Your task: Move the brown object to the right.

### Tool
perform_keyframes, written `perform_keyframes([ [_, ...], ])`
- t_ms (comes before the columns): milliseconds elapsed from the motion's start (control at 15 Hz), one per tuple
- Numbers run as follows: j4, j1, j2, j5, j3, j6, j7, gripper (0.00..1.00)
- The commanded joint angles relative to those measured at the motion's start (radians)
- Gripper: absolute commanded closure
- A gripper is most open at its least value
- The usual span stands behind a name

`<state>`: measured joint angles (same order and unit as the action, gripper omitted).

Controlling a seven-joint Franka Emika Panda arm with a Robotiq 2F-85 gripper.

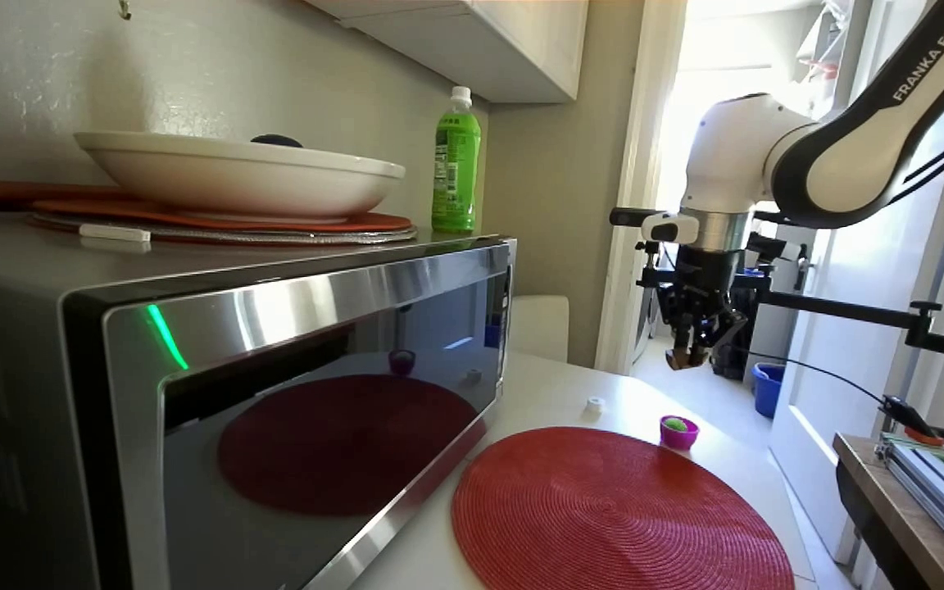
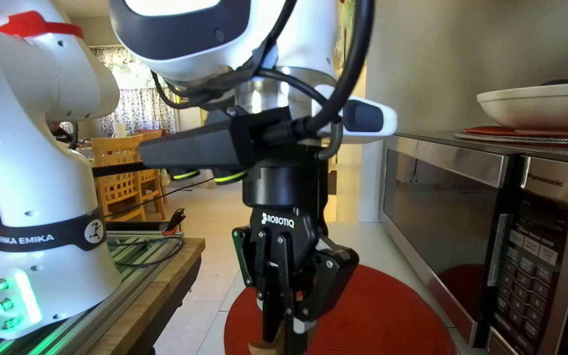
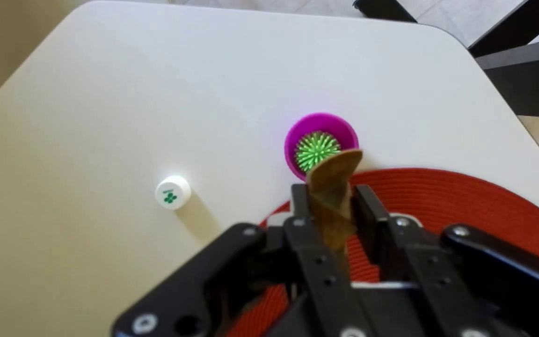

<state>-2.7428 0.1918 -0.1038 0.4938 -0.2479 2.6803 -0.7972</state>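
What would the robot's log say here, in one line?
claw: shut on brown object | height: above white table | placed: not yet

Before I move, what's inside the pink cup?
A spiky green ball. In the wrist view, the brown object covers part of the pink cup; what's under the ball can't be seen.

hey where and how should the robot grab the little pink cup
Probably from above, across opposite outer walls of the pink cup: it stands upright, and a green spiky ball sits inside. The end effector holds the brown object, so release that first.
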Motion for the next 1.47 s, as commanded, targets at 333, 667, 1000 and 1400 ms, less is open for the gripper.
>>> perform_keyframes([
  [333, -0.001, 0.031, 0.121, -0.046, 0.002, 0.062, 0.046, 0.93],
  [667, 0.005, 0.047, 0.162, -0.017, -0.006, 0.114, 0.091, 0.93],
  [1000, 0.038, 0.053, 0.2, -0.105, 0.006, 0.137, 0.1, 0.93],
  [1400, 0.129, 0.053, 0.262, -0.267, 0.05, 0.112, 0.115, 0.93],
])
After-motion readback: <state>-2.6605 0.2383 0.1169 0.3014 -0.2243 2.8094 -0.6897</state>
